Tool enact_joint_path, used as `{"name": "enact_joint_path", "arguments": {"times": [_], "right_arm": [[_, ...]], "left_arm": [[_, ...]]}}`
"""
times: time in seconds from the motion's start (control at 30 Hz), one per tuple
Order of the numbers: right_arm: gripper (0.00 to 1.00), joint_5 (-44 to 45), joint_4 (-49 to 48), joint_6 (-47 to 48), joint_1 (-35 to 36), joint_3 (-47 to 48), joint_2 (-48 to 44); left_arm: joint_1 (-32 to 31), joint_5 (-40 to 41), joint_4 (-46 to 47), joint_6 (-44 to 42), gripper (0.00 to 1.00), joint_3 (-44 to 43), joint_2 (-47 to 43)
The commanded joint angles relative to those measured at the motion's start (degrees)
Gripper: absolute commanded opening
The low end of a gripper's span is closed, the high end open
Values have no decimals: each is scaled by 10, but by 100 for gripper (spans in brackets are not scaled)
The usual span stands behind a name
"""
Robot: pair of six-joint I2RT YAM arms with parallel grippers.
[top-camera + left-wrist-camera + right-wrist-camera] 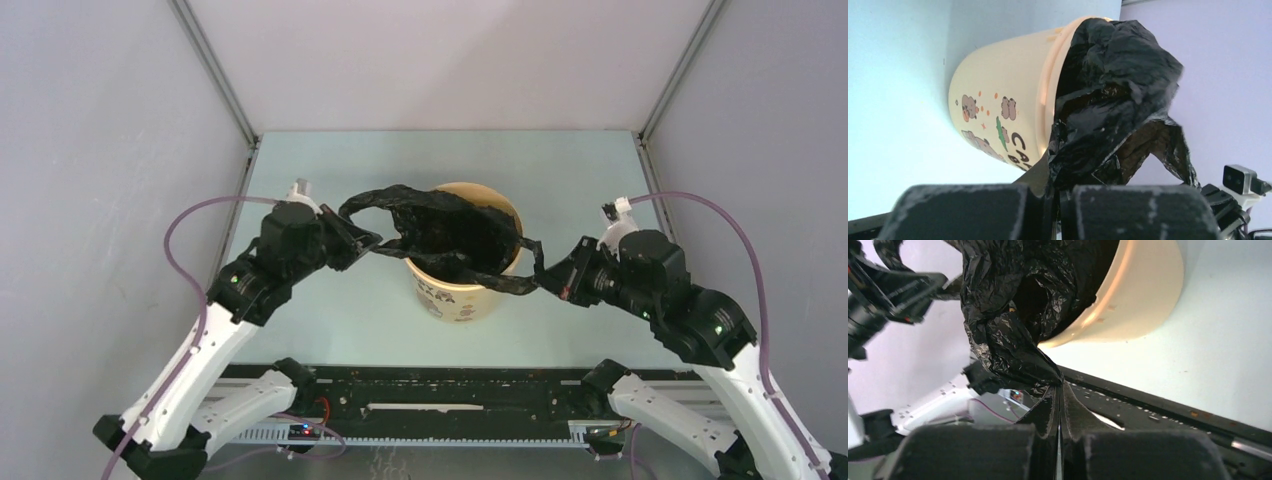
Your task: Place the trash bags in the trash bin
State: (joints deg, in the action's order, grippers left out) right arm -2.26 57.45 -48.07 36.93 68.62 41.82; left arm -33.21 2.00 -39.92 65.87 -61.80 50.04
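Black glossy film, the trash bag [440, 225], lay stretched across the mouth of the trash bin [460, 300], with its crumpled middle sagging inside the opening and both ends held outside the rim. One loop handle arched free over the far left of the rim. The left gripper [360, 243] was clamped on the bag's left end, just beside the bin; the wrist view showed its fingers pressed together on a twisted fold. The right gripper [548, 275] likewise pinched the drawn-out right corner, beside the near right of the rim. The step in hand appeared to be fitting the bag over the rim of the bin. To do this well, both grippers should stay outside the rim and descend together, keeping the pull equal so that the light bin neither tips nor slides on the table [330, 310]. Release should follow only once the held ends sit below the rim. The bin held part of the bag; anything beneath it was hidden.
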Motion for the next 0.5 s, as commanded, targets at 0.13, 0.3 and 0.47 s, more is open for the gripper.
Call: {"name": "enact_joint_path", "arguments": {"times": [0.13, 0.3, 0.47], "right_arm": [[0, -69, 34, 178, -40, -46, -18], [0, -72, 47, 162, -45, -85, -45], [0, -31, 101, 161, -55, -94, -77]], "left_arm": [[53, -122, -61, -176, 0, 20, -29], [54, -135, -66, -188, 0, 41, -40], [54, -89, -99, -212, 0, 33, -61]]}}
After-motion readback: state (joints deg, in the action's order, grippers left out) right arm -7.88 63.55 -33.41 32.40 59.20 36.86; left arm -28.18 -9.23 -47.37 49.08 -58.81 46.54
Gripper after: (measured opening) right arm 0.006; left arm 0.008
